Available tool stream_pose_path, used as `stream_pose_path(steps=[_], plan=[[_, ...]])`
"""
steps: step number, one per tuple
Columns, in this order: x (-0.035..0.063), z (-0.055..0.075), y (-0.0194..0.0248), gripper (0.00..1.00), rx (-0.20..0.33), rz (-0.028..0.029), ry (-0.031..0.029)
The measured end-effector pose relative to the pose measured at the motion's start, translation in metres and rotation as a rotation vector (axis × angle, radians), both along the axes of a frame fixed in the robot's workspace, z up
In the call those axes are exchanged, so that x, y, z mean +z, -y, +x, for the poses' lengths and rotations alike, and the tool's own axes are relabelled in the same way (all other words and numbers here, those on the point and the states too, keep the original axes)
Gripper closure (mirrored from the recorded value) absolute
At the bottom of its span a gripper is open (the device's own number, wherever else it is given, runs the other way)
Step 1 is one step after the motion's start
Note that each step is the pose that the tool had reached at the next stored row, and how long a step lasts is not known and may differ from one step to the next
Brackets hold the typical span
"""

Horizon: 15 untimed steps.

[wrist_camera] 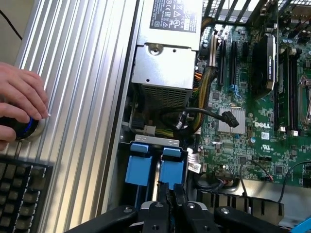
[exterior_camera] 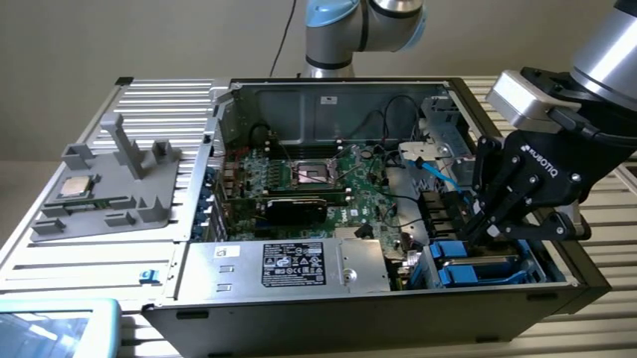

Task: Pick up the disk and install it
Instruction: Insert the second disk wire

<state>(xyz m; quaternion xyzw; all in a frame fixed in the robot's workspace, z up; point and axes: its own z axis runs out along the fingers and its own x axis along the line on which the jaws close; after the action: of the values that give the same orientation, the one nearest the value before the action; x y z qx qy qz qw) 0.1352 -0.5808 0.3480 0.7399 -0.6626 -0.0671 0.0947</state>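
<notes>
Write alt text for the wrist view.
The claw, shut, sits at the blue drive carrier in an open computer case, beside the silver power supply and green motherboard. A person's hand rests on a knob on the ribbed table.

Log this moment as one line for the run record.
claw: shut, low in the computer case | disk: in the drive bay, blue tabs just ahead of the claw | hand: on a knob beside the case

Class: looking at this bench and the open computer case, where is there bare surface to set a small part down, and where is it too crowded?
Free: ribbed bench between the grey fixture and case. Crowded: motherboard, and drive bay where the gripper is.
</notes>
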Motion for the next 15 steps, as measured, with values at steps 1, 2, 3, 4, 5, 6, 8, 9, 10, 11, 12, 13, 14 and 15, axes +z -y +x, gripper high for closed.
stream_pose_path(steps=[1,2,3,4,5,6,8,9,10,11,12,13,14,15], plan=[[0.0000,0.0000,0.0000,0.85,0.000,0.0000,0.0000],[-0.0001,0.0005,-0.0001,0.85,0.001,-0.0001,-0.0001],[0.0000,0.0017,-0.0002,0.85,0.001,-0.0006,-0.0001],[0.0000,0.0028,-0.0005,0.85,0.001,-0.0011,-0.0003],[-0.0001,0.0036,-0.0007,0.85,0.001,-0.0019,-0.0011],[-0.0001,0.0040,-0.0008,0.85,0.001,-0.0026,-0.0037],[-0.0002,0.0048,-0.0010,0.85,0.001,-0.0072,-0.0152],[-0.0002,0.0054,-0.0011,0.85,0.001,-0.0095,-0.0224],[-0.0002,0.0058,-0.0013,0.85,0.002,-0.0117,-0.0280],[-0.0003,0.0062,-0.0014,0.85,0.003,-0.0132,-0.0305],[-0.0002,0.0064,-0.0014,0.85,0.004,-0.0135,-0.0309],[-0.0003,0.0067,-0.0014,0.85,0.006,-0.0136,-0.0320],[-0.0005,0.0073,-0.0015,0.85,0.008,-0.0133,-0.0374],[-0.0006,0.0075,-0.0015,0.85,0.011,-0.0132,-0.0447]])
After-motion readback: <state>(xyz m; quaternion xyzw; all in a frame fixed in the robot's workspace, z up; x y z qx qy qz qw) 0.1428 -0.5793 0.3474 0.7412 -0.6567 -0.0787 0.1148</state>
